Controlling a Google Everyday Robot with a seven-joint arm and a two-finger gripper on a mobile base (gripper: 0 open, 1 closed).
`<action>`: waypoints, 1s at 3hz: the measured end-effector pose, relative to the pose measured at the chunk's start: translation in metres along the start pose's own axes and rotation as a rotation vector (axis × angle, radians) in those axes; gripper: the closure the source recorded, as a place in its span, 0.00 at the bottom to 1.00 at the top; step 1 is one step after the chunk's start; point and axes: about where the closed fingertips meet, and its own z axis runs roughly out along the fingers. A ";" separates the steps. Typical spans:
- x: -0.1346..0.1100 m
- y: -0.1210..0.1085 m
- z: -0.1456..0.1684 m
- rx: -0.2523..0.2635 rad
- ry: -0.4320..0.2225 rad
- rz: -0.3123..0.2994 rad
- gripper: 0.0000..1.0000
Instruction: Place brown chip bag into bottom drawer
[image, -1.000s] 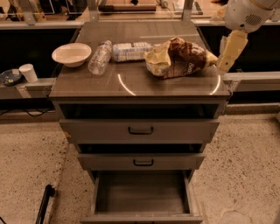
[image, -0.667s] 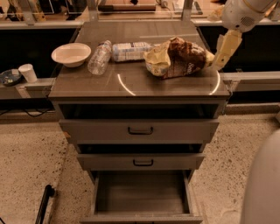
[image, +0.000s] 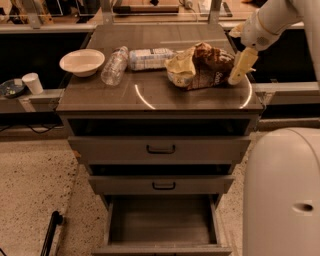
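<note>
The brown chip bag (image: 202, 66) lies crumpled on the cabinet top (image: 160, 90), right of centre, dark brown with a pale tan-yellow end towards the left. My gripper (image: 240, 67) hangs at the bag's right end, just above the top, its pale fingers pointing down and left. It holds nothing that I can see. The bottom drawer (image: 160, 222) is pulled open below, with a bare grey floor.
Two clear water bottles (image: 116, 65) (image: 150, 58) lie left of the bag. A white bowl (image: 82, 62) sits at the far left of the top. Two upper drawers (image: 160, 149) with black handles stand slightly open. A white cup (image: 34, 83) stands on a ledge at left. My white arm (image: 282, 195) fills the lower right.
My gripper has moved left and down towards the bag's right end. My white arm has come into view at the lower right. The bag has not moved.
</note>
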 end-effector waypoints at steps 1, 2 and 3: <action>-0.014 -0.004 0.024 -0.014 -0.105 0.069 0.18; -0.015 -0.012 0.051 -0.009 -0.146 0.172 0.43; -0.025 -0.019 0.051 0.023 -0.202 0.207 0.66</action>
